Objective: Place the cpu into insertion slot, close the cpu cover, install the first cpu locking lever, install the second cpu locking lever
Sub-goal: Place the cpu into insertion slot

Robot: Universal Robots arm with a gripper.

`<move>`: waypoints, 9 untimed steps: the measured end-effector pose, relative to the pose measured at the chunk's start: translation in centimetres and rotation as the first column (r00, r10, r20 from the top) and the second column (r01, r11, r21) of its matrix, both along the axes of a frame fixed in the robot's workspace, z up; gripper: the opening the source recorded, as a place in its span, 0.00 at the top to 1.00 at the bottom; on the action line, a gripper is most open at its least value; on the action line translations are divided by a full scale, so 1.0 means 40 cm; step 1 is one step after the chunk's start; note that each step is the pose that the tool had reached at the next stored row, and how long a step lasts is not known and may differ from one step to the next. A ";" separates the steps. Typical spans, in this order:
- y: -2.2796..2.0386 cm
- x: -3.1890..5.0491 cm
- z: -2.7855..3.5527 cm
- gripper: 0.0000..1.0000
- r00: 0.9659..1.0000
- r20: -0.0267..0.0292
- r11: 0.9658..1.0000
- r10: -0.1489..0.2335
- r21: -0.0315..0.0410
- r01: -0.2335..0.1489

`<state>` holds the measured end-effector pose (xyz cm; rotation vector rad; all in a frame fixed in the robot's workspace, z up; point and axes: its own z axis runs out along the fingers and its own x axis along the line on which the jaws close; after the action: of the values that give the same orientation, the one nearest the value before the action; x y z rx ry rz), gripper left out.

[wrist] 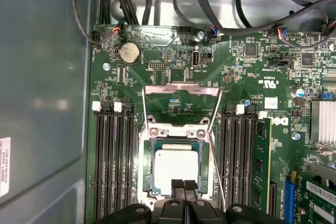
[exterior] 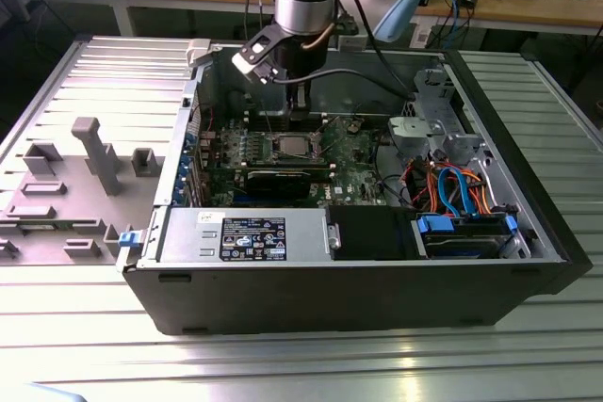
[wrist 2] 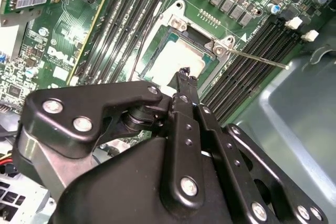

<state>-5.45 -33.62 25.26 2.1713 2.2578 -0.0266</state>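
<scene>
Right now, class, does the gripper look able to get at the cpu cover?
Probably yes. The gripper hangs over the seated cpu, and the cpu cover stands raised just beyond it, with no cable or part between them.

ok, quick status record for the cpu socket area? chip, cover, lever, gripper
cpu: sitting in the insertion slot, silver top facing up
cpu cover: open, tipped back off the chip, not closed over it
locking lever: one thin rod standing free beside the slot, not latched
gripper: shut, nothing visibly held, fingertips at the cpu's edge in both wrist views
memory slots: flanking the slot on both sides, all but one empty
computer case: lying on its side, open on top, arm reaching down into it
</scene>
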 end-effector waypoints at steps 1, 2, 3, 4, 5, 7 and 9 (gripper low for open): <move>0.000 0.000 0.003 0.89 1.000 0.000 1.000 0.000 0.000 0.000; 0.000 0.000 0.006 0.89 1.000 0.000 1.000 0.000 0.000 0.000; 0.000 0.000 0.011 0.89 1.000 0.000 1.000 0.000 0.000 0.000; 0.000 0.000 0.017 0.89 1.000 0.000 1.000 0.000 0.000 0.000; 0.000 0.000 0.020 0.89 1.000 0.000 1.000 0.000 0.000 0.000; 0.000 0.000 0.028 0.89 1.000 0.000 1.000 0.000 0.000 0.000; 0.000 0.000 0.036 0.89 1.000 0.000 1.000 0.000 0.000 0.000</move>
<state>-5.45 -33.62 26.70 2.1713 2.2578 -0.0267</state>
